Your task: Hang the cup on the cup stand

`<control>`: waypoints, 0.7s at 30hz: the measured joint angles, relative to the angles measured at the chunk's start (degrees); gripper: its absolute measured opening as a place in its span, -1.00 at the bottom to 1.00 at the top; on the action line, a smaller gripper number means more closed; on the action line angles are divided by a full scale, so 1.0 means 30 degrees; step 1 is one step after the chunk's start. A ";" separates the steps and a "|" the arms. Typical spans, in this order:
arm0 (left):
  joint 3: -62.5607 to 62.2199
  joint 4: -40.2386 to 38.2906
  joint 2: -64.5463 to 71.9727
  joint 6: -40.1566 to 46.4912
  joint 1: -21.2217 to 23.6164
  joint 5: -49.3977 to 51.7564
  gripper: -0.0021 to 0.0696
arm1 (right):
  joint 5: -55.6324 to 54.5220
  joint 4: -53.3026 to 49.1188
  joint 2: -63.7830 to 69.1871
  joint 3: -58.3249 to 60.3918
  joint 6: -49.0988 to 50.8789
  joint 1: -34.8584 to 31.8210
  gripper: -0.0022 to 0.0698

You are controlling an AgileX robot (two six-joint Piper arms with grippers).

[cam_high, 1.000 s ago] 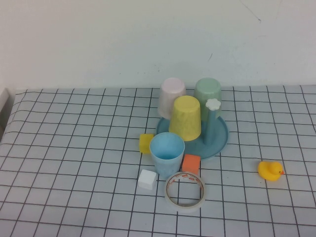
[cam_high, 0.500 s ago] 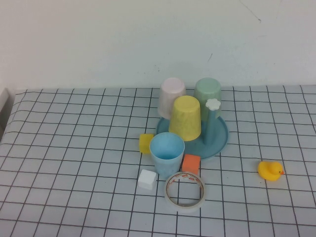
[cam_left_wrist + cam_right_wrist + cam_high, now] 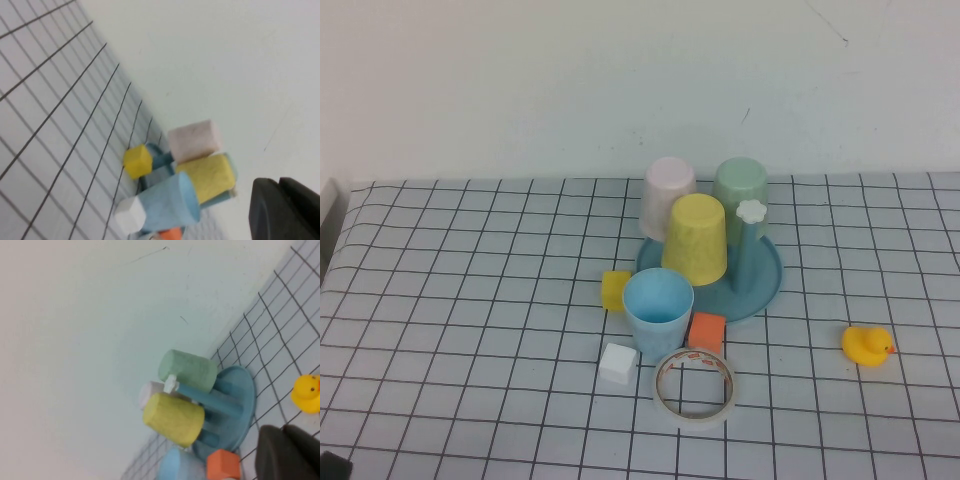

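We see the light sky-blue cup (image 3: 658,311) standing upright, mouth up, on the checked cloth, just in front of the round teal cup stand (image 3: 760,285).

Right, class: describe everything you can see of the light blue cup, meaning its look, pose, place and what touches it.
The cup is a light sky-blue tumbler, matte and plastic-looking, tapered and without a handle. It stands upright, mouth up and apparently empty, on the checked cloth just in front of the cup stand, not yet hung on a peg. Close around it lie a yellow block, an orange block, a white block and a tape roll; whether any touches it cannot be told. No gripper holds it.
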 joint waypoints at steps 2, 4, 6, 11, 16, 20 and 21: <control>0.0000 -0.0523 0.0000 0.0000 0.0000 -0.0577 -0.95 | 0.0000 0.0044 0.0000 0.0000 -0.1115 0.0000 -0.94; 0.0000 -0.0647 0.0000 0.0177 0.0000 -0.1066 -0.95 | 0.0000 0.0070 0.0000 0.0000 -0.2051 0.0000 -0.94; 0.0000 -0.0647 0.0000 0.1229 0.0000 -0.1381 -0.95 | 0.0040 0.0070 0.0000 0.0000 -0.2736 0.0000 -0.94; -0.0283 -0.0585 0.0000 0.5756 0.0000 -0.0475 -0.95 | 0.0068 0.0089 0.0000 0.0000 -0.3157 0.0000 -0.94; -0.3888 0.0925 0.1714 1.0669 0.0000 0.2205 -0.95 | 0.0068 0.0089 0.0000 0.0000 -0.3227 0.0000 -0.94; -0.8393 0.3648 0.6081 1.3076 0.0000 0.5696 -0.95 | 0.0068 0.0089 0.0000 0.0000 -0.3227 0.0000 -0.94; -0.9685 0.4317 0.7075 1.3499 0.0000 0.6618 -0.95 | 0.0068 0.0089 0.0000 0.0000 -0.3227 0.0000 -0.94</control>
